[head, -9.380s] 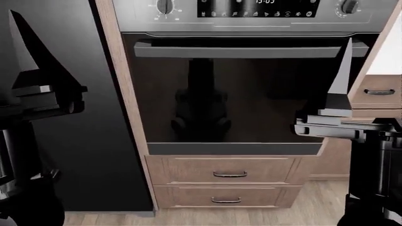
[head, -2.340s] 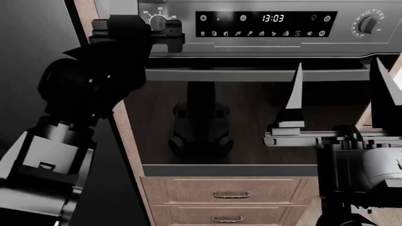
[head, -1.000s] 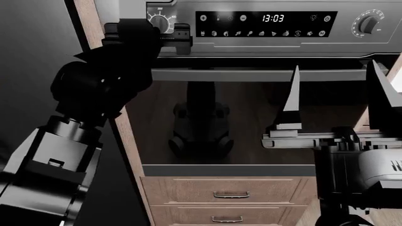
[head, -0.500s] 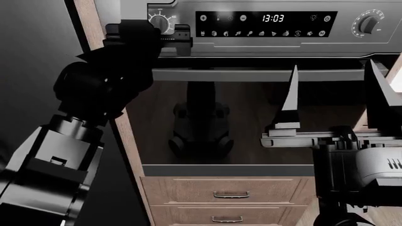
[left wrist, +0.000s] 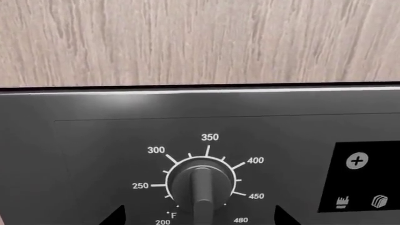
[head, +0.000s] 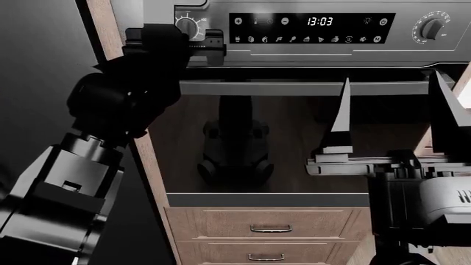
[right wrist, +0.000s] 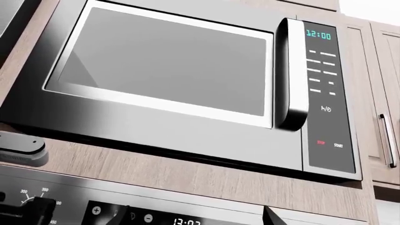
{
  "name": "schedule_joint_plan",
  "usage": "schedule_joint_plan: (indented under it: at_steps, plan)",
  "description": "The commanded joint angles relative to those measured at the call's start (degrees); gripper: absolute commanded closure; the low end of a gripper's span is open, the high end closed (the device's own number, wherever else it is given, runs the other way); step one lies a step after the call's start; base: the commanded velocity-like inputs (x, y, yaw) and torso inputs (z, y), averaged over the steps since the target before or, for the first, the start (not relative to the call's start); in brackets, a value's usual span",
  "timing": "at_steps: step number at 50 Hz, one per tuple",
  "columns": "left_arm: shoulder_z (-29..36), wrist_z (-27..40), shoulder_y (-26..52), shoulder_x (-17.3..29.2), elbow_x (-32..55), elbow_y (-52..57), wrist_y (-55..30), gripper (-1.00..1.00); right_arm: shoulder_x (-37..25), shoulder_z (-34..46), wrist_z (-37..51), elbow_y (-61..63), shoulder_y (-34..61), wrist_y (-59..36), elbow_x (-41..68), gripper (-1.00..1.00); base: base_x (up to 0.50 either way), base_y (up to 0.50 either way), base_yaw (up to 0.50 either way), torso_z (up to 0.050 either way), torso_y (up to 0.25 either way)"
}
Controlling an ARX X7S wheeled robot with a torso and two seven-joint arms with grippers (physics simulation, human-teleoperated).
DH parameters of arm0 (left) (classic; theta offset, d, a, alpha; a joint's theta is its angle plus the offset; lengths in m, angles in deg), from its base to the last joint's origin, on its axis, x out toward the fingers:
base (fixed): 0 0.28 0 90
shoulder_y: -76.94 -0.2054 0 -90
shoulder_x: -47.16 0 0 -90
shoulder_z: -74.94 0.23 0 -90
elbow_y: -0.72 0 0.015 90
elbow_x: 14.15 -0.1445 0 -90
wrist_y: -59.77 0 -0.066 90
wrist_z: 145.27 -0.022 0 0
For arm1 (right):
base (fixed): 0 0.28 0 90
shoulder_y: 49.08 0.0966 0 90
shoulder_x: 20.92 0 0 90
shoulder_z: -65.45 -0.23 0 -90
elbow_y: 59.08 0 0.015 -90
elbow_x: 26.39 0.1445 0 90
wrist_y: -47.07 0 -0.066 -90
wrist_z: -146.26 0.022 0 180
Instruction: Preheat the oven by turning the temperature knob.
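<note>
The oven (head: 294,52) fills the head view with its dark glass door, bar handle (head: 294,87) and lit display (head: 312,22). The temperature knob (left wrist: 201,185) (head: 188,25) sits at the panel's left end, ringed by numerals 200 to 480, its ridge pointing down toward the gap between 200 and 480. My left gripper (left wrist: 198,217) (head: 180,37) is open right in front of it, one dark fingertip (left wrist: 116,216) on each side, clear of the knob. My right gripper (head: 390,77) (right wrist: 194,218) is open and empty before the door, pointing up.
A second knob (head: 433,27) with fine ticks sits at the panel's right end. A microwave (right wrist: 168,79) is mounted above the oven. Two wooden drawers (head: 268,227) lie below the door. A dark tall panel (head: 44,66) stands left of the wooden frame.
Over the last second my left arm has crept slightly right and closer to the temperature knob. The right arm has hardly moved.
</note>
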Motion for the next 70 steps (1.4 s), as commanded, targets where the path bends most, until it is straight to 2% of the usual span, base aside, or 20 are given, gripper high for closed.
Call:
schedule_joint_plan:
  at_steps: [1, 18, 19, 61, 70]
  plan:
    - [0.6, -0.6, 0.4, -0.4, -0.5, -2.0, 1.1, -1.00, -0.2, 0.0, 0.1, 0.2, -0.1, 0.0, 0.1, -1.00, 0.00, 0.00, 0.00, 0.000, 0.000]
    - [0.9, -0.8, 0.3, -0.1, -0.2, -1.5, 1.6, -1.00, -0.4, 0.3, 0.3, 0.0, -0.2, 0.2, 0.0, -1.00, 0.00, 0.00, 0.00, 0.000, 0.000]
    - [0.8, -0.8, 0.2, 0.0, 0.0, -1.1, 1.6, 1.00, -0.4, 0.4, 0.3, 0.0, -0.2, 0.2, -0.1, -1.00, 0.00, 0.00, 0.00, 0.000, 0.000]
    - [2.2, -0.8, 1.1, 1.1, -0.3, 0.3, 2.1, 1.00, -0.9, 1.8, 0.3, -0.9, -0.4, 0.7, -0.5, -1.00, 0.00, 0.00, 0.00, 0.000, 0.000]
    - [4.4, -1.1, 1.5, 1.6, -2.4, 0.5, 3.2, 1.00, -1.0, 1.8, 0.4, -1.0, -0.4, 0.7, -0.6, -1.00, 0.00, 0.00, 0.00, 0.000, 0.003]
